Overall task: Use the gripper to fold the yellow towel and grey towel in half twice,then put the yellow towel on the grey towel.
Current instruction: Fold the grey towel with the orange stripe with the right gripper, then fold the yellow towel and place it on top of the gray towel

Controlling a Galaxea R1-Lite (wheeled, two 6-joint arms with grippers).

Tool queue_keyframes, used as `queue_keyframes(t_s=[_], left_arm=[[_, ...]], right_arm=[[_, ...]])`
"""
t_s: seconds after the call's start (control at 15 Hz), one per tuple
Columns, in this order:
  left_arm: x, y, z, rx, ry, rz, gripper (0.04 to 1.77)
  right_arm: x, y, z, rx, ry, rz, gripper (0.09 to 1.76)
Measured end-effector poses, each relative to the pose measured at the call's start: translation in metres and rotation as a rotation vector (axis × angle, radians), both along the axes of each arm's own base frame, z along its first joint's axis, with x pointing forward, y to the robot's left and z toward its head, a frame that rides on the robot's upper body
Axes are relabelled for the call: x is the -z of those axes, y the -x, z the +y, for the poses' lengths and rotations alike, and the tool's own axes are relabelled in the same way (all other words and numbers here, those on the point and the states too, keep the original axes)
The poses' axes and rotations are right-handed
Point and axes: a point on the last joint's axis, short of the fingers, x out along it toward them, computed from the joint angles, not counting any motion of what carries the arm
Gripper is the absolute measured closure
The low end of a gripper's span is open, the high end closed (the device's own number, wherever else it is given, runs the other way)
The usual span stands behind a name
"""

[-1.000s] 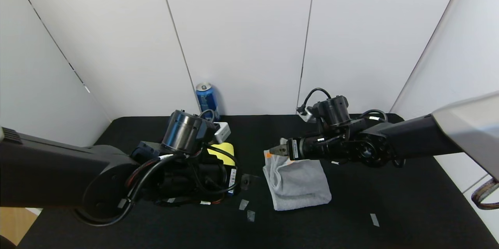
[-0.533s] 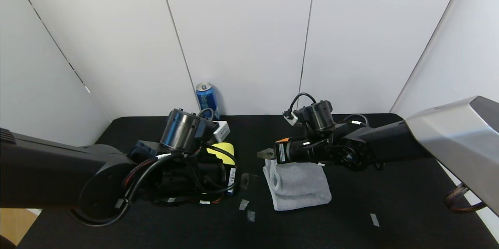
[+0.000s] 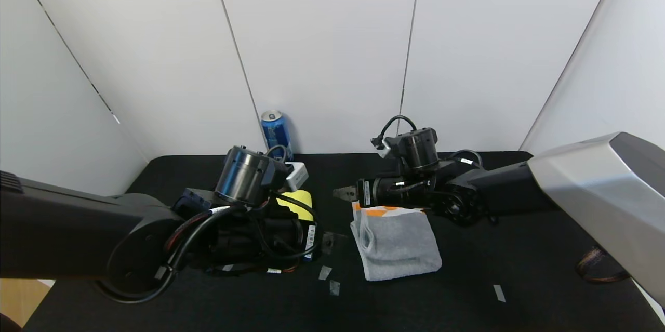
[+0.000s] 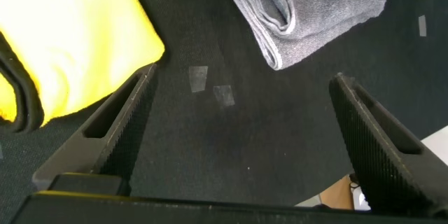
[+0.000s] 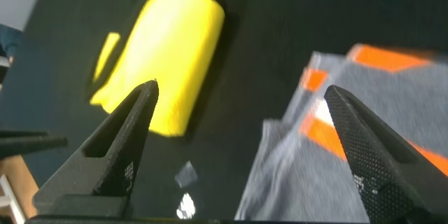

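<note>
With both towels folded, the yellow towel (image 3: 297, 202) beside the grey towel (image 3: 396, 242), the empty, wide-fingered right gripper (image 3: 340, 194) should pinch the yellow towel's whole stack.

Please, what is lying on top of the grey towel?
Nothing lies on the grey towel. The open right gripper hovers beyond its orange-marked edge. The yellow towel lies apart, largely hidden behind the left arm.

- yellow towel (image 5: 168, 52): bright yellow microfibre, thin black edging; folded into compact bundle, flat on black tabletop, well apart from grey towel, on its left in head view, mostly hidden there.
- grey towel (image 3: 396, 241): light grey terry, orange marks along far edge; folded in layers, fold edges visible on left side, flat, mid-table.
</note>
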Motion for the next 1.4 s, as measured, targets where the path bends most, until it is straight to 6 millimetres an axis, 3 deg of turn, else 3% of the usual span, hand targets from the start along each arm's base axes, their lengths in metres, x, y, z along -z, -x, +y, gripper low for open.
queue_keyframes(t_s=[0.27, 0.6, 1.0, 1.4], left_arm=[[0.000, 0.000, 0.000, -0.001, 0.001, -0.001, 0.09], [-0.006, -0.010, 0.015, -0.054, 0.008, -0.020, 0.09], [-0.011, -0.036, 0.070, -0.198, 0.015, -0.040, 0.09], [0.003, -0.043, 0.143, -0.232, 0.167, 0.064, 0.09]], right_arm=[[0.004, -0.001, 0.002, -0.001, -0.003, 0.001, 0.14], [-0.009, 0.017, 0.021, -0.041, -0.039, 0.011, 0.14], [-0.004, 0.031, 0.041, -0.096, -0.038, 0.018, 0.14], [0.018, 0.041, 0.068, -0.154, -0.020, 0.041, 0.14]])
